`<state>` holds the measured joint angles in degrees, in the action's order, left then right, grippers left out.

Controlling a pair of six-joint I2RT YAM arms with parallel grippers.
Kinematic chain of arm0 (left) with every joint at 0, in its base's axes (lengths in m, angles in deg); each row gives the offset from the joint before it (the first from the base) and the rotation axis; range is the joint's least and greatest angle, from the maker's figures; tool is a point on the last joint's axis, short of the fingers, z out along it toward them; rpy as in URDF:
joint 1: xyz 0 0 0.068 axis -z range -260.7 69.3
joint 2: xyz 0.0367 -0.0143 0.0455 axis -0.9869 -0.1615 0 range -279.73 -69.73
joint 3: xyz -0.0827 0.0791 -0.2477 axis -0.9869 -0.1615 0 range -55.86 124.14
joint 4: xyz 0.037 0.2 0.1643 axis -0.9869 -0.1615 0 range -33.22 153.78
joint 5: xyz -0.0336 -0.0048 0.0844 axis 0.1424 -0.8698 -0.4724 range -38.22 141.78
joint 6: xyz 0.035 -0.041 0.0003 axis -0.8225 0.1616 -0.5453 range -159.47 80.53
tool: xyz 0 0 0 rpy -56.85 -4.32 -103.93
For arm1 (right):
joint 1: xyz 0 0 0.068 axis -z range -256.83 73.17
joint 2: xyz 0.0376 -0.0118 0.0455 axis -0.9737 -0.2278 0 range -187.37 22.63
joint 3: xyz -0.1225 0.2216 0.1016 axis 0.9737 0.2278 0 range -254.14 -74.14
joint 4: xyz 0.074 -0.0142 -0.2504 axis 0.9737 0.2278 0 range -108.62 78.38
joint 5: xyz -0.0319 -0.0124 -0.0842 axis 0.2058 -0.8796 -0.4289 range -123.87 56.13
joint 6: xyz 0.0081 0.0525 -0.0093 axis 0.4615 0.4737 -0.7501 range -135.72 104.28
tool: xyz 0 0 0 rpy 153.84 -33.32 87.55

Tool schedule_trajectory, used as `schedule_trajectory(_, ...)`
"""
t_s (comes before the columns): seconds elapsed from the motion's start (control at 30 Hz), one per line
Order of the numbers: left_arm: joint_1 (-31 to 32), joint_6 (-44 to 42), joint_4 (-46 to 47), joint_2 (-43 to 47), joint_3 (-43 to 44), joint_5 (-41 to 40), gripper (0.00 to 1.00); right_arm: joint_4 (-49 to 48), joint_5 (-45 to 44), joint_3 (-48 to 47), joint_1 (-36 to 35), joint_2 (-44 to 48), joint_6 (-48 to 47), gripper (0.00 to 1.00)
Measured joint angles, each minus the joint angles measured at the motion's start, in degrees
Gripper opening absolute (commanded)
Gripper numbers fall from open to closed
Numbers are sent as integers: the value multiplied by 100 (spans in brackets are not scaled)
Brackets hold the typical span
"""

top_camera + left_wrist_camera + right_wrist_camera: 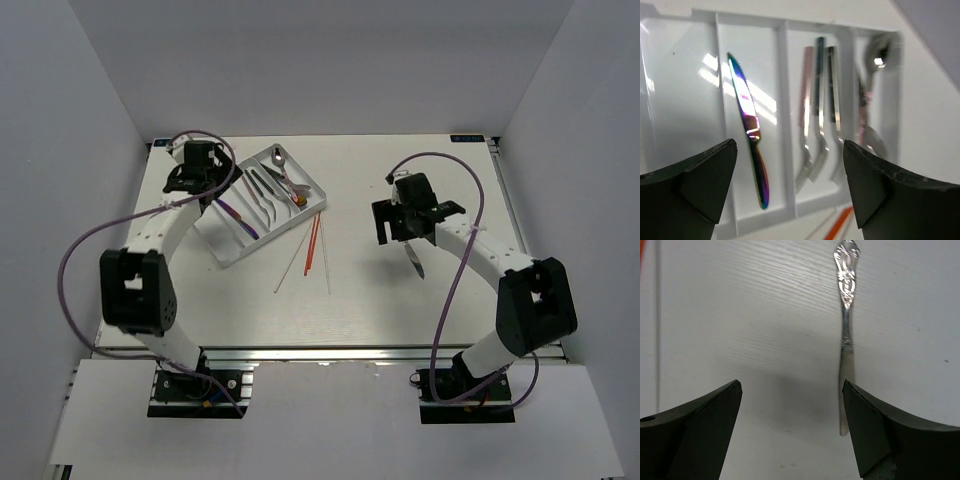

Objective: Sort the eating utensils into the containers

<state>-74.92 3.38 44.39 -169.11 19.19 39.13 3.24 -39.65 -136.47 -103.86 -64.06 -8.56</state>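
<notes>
Between wide-open, empty L fingers (695,185): iridescent knife (749,125) in tray (685,100). R fingers (700,425) wide, empty, over silver knife (846,340) on desk (740,315).

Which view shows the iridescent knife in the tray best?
Left wrist: the iridescent knife lies large in frame, with the serrated blade and rainbow handle clear, alone in its compartment of the tray. Top external shows only a thin purple streak. Right wrist does not show it.

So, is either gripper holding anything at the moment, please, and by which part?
Nothing is held: the left gripper hangs open over the tray, the right gripper open over the silver knife.
</notes>
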Motion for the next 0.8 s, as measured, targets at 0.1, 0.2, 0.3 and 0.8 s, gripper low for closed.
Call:
schedule_trajectory(0.1,9,-79,15,1043,-238,188,98,229,-186,-22,240,-240,-136,85)
schedule_trajectory(0.2,26,-227,81,2149,-568,487,98,400,-201,-170,437,-636,-291,83)
schedule_trajectory(0.3,35,-457,127,2924,-911,817,98,461,-140,-562,610,-1158,-514,82)
schedule_trajectory(0.8,39,-1414,-289,3753,-2476,1491,98,896,61,-2371,1016,-3161,-1198,41)
